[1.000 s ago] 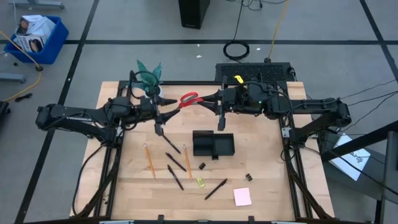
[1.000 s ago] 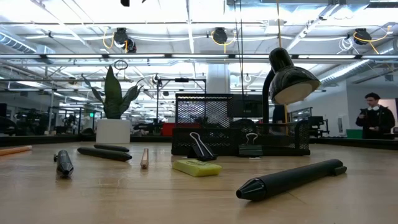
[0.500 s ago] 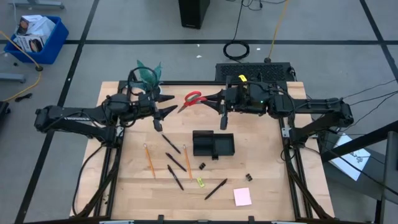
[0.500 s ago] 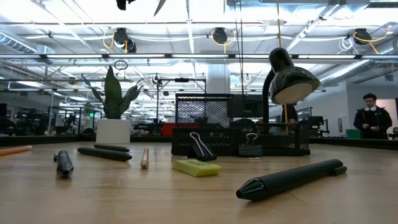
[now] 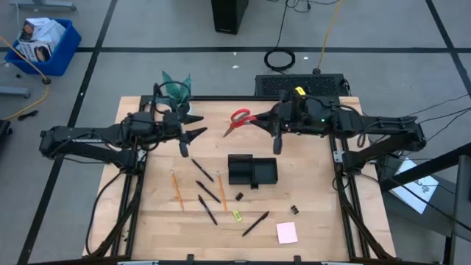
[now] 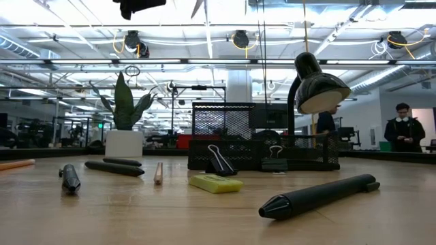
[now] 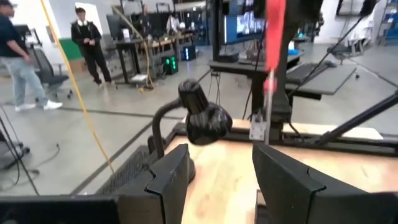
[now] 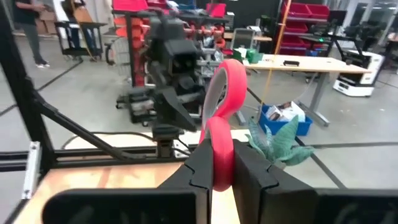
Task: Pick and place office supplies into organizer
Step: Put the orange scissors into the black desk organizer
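From above, the right gripper (image 5: 259,122) is clenched on the red-handled scissors (image 5: 239,118), holding them in the air over the far part of the table (image 5: 316,213), beyond the organizer (image 5: 252,171). The left gripper (image 5: 197,127) hangs opposite with its fingers spread and nothing between them, next to the green plant (image 5: 175,90). On the wood lie two orange pencils (image 5: 176,189), several black pens (image 5: 202,171), a yellow-green piece (image 5: 237,216), black clips (image 5: 294,210) and a pink sticky-note pad (image 5: 287,232), all outside the organizer

At table height, a black pen (image 6: 319,194) lies nearest, then the yellow-green piece (image 6: 215,183) and a clip (image 6: 219,161) in front of the mesh organizer (image 6: 261,151). A desk lamp (image 6: 312,85) rises behind it, and a person (image 6: 404,127) stands far off on the right

From the left wrist, the two fingers (image 7: 168,180) stand apart and empty, facing the lamp (image 7: 204,116) and the scissors' red handle (image 7: 272,37)

From the right wrist, the fingers (image 8: 252,171) pinch the red handle (image 8: 219,146), with the left arm's gripper (image 8: 171,81) farther off and the plant (image 8: 273,140) beside it
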Tool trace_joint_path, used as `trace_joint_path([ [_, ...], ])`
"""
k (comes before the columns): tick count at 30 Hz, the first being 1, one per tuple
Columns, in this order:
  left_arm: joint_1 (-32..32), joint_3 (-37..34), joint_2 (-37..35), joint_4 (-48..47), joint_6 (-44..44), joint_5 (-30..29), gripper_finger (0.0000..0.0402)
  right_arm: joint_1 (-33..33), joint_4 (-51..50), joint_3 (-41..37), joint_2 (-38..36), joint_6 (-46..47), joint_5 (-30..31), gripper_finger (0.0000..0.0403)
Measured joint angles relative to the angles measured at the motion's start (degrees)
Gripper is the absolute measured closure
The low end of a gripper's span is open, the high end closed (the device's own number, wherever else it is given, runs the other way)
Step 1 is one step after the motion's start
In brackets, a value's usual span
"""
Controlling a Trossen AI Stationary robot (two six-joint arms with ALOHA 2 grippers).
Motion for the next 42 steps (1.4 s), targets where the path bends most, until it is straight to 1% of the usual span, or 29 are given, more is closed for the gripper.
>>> trace_joint_path([
  [2,0.00,0.00,0.02,-1.60,-0.80,-0.01,0.0217,0.58,-1.20,0.00,-1.22,0.04,1.78,0.0378],
  [5,0.00,0.00,0.02,-3.60,-1.57,-0.02,0.0217,1.23,-4.01,0.00,-3.03,0.66,2.92,0.0378],
  [10,0.00,0.00,0.02,-5.69,-2.63,-0.02,0.0217,3.11,-5.89,0.00,-5.36,1.27,5.05,0.0378],
  [19,0.00,0.00,0.02,-12.24,-5.02,-0.02,0.0217,5.80,-9.21,0.04,-7.65,2.85,5.32,0.0378],
  [23,0.00,0.00,0.02,-14.79,-6.11,-0.02,0.0217,6.69,-12.04,0.04,-7.64,4.25,6.82,0.0378],
  [28,0.00,0.00,0.02,-15.91,-6.42,-0.02,0.0217,7.79,-14.00,0.04,-7.64,5.54,8.02,0.0378],
  [42,0.00,0.00,0.02,-16.76,-6.48,-0.02,0.0217,9.13,-15.79,0.04,-7.56,6.60,8.07,0.0378],
])
